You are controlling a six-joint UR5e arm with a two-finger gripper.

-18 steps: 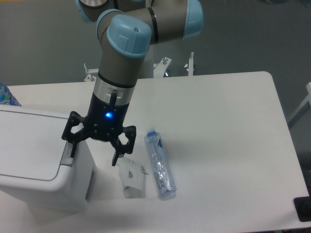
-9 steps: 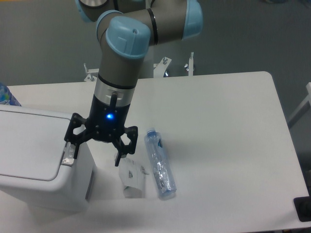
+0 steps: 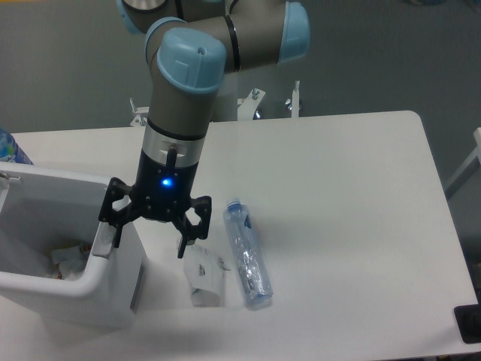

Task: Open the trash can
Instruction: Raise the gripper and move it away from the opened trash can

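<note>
The trash can [image 3: 52, 286] is a large white boxy bin at the table's front left. Its top stands open: the flat lid no longer covers it and I see crumpled paper [image 3: 68, 259] inside. The lid itself is out of view. My gripper [image 3: 144, 247] is open and empty, pointing down over the bin's right rim. Its left fingertip [image 3: 106, 237] rests at the grey tab [image 3: 100, 245] on that rim. Its right fingertip [image 3: 183, 248] hangs outside the bin, well above the table.
A small white paper carton [image 3: 204, 275] lies just right of the bin, a clear plastic bottle [image 3: 248, 257] with a blue cap beside it. A blue-patterned object [image 3: 9, 147] shows at the far left. A black block [image 3: 467, 323] sits off the table's front right corner.
The flat white lid that covered the bin has sprung open and gone from view, showing the inside. My gripper has stayed at the tab, hardly moving.
</note>
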